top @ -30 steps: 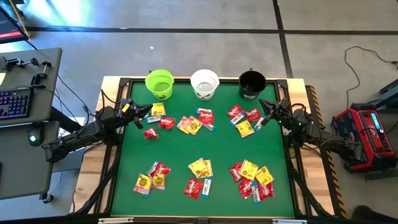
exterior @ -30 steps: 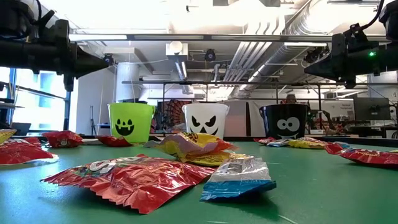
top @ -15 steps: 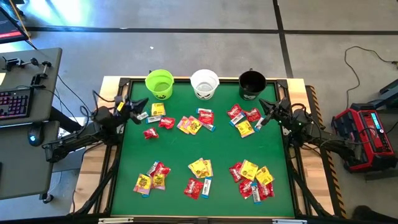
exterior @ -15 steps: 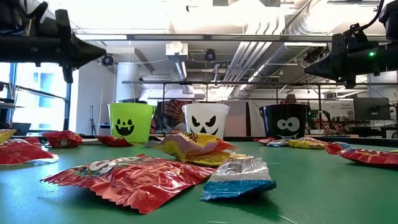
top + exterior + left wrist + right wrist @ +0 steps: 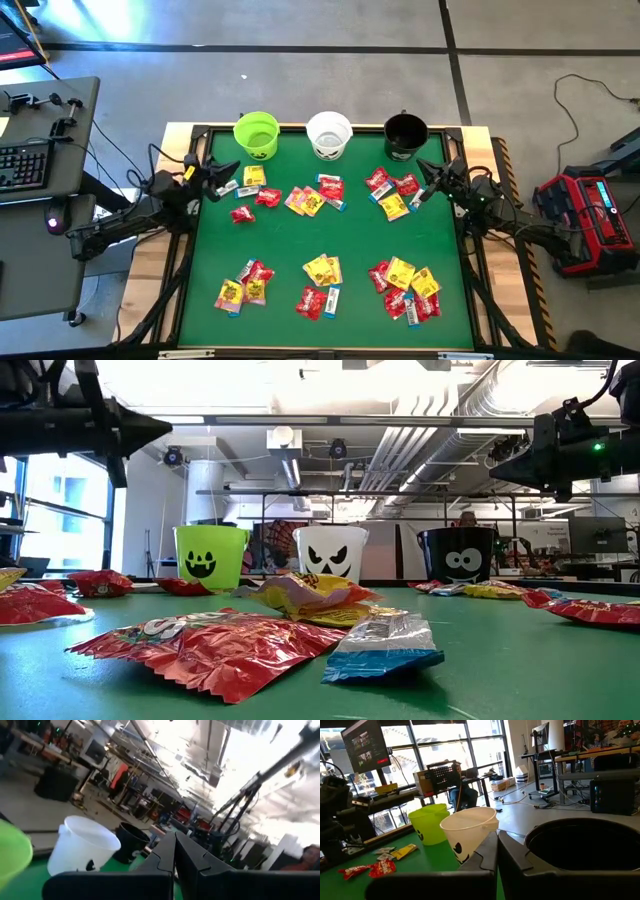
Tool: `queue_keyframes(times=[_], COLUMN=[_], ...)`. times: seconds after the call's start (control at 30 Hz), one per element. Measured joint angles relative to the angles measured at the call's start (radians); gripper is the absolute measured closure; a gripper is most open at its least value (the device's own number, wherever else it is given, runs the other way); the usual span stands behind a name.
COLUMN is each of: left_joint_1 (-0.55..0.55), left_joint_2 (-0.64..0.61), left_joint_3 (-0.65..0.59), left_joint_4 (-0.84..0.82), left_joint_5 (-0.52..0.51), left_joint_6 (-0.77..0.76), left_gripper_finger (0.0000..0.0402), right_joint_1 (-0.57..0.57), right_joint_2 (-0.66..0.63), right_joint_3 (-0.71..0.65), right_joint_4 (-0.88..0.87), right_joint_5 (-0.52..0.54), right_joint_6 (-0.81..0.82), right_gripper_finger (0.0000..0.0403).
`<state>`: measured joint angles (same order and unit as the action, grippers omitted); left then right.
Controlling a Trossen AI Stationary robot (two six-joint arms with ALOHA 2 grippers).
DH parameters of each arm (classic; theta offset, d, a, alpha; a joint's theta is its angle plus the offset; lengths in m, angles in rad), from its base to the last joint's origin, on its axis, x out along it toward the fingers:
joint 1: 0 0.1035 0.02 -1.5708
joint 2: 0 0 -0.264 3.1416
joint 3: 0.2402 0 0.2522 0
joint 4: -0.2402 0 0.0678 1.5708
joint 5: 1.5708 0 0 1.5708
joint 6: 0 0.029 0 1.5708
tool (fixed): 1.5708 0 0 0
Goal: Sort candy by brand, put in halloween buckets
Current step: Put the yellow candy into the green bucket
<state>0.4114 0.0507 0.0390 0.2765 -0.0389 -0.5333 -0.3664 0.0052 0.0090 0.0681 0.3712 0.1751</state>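
Three halloween buckets stand along the table's far edge: lime green (image 5: 256, 133), white (image 5: 329, 134) and black (image 5: 405, 135). Candy in yellow, red and blue-and-white wrappers lies in clusters on the green table (image 5: 300, 240), a far row (image 5: 315, 195) and a near row (image 5: 325, 285). My left gripper (image 5: 232, 166) is shut and empty at the far left, above the table near the green bucket. My right gripper (image 5: 422, 166) is shut and empty at the far right, close to the black bucket (image 5: 580, 845).
A desk with a keyboard (image 5: 25, 165) stands left of the table. A red device (image 5: 590, 220) lies on the floor to the right. The strip of table between the two candy rows is bare. People and workbenches show in the room beyond.
My left gripper has risen and tipped its fingers upward, rolling a little, while staying near the green bucket. Its fingers stay shut. The right arm, the buckets and the candy have kept still.
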Motion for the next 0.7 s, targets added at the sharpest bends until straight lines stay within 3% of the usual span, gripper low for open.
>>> queue_keyframes(times=[0.17, 0.4, 0.7], left_joint_1=[0.001, -0.002, -0.002], left_joint_2=[0.113, 0.343, 0.646], left_joint_3=[0.111, 0.278, 0.467], left_joint_4=[-0.082, -0.168, -0.181], left_joint_5=[-0.033, -0.046, 0.131], left_joint_6=[0.221, 0.226, 0.299], left_gripper_finger=[0.0401, 0.0401, 0.0401], right_joint_1=[0.0, 0.0, 0.0], right_joint_2=[0.0, 0.0, 0.0], right_joint_3=[0.0, 0.0, 0.0], right_joint_4=[0.0, 0.0, 0.0], right_joint_5=[0.0, 0.0, 0.0], right_joint_6=[0.0, 0.0, 0.0], right_gripper_finger=[0.0403, 0.0403, 0.0403])
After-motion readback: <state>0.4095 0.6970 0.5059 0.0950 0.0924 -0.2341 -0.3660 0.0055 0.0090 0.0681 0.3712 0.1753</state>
